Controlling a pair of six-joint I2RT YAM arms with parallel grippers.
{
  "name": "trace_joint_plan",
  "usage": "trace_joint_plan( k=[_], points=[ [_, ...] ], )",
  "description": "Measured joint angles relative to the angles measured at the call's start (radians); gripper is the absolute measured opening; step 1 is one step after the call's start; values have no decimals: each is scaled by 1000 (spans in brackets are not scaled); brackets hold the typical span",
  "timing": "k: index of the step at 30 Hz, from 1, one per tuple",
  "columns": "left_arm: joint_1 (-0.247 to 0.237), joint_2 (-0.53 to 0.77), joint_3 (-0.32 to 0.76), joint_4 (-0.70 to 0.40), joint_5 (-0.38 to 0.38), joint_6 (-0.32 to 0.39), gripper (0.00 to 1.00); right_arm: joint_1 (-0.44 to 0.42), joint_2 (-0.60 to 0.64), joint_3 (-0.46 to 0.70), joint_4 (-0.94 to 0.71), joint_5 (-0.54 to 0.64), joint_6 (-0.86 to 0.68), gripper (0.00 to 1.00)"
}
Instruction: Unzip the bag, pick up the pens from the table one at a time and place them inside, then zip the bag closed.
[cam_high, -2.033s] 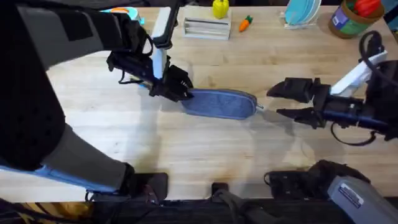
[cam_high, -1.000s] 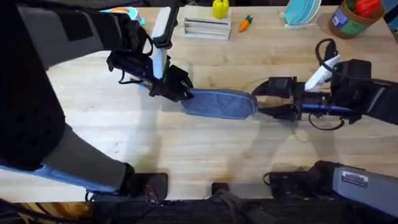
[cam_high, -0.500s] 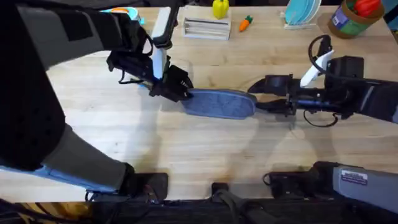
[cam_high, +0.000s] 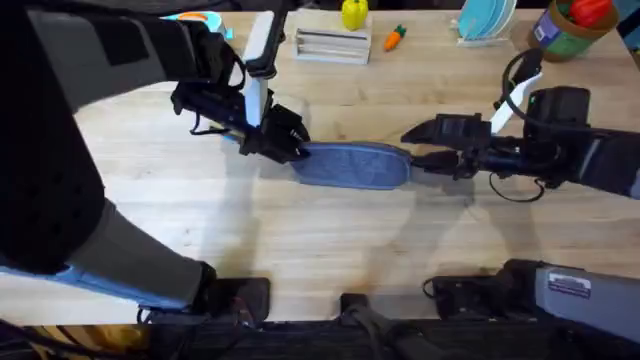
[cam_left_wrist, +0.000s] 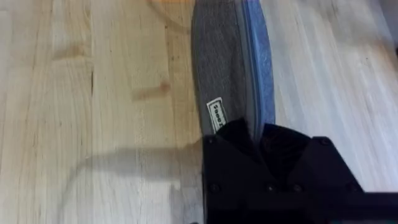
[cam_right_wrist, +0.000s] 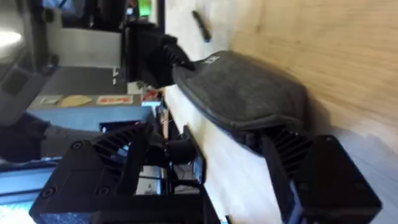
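With the left gripper (cam_high: 295, 146) pinched on one end of the bag (cam_high: 352, 165) held up over mid-table (cam_high: 300, 250) and the right gripper (cam_high: 418, 157) spread around the other end, its fingers may close on fabric rather than the zip pull and merely drag the pouch.

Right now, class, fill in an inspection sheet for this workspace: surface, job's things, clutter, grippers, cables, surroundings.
Surface: light wooden table, planks with visible grain.
Job's things: blue-grey bag held up over mid-table, zip shut along the visible part; one dark pen beyond it.
Clutter: toy carrot, yellow object, blue plate, tub along the far edge.
Grippers: left gripper clamped on the bag's left end; right gripper open at its right end.
Cables: black loop over the right arm.
Surroundings: nothing seen clearly.
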Motion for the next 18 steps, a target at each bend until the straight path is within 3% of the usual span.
trace_joint_plan(
  k=[11, 18],
  points=[
    [0, 0, 0, -1, 0, 0, 41, 0, -4, 0, -3, -55, 24, 996],
    [2, 0, 0, 0, 0, 0, 42, 0, -80, 0, -8, -43, 70, 996]
  ],
)
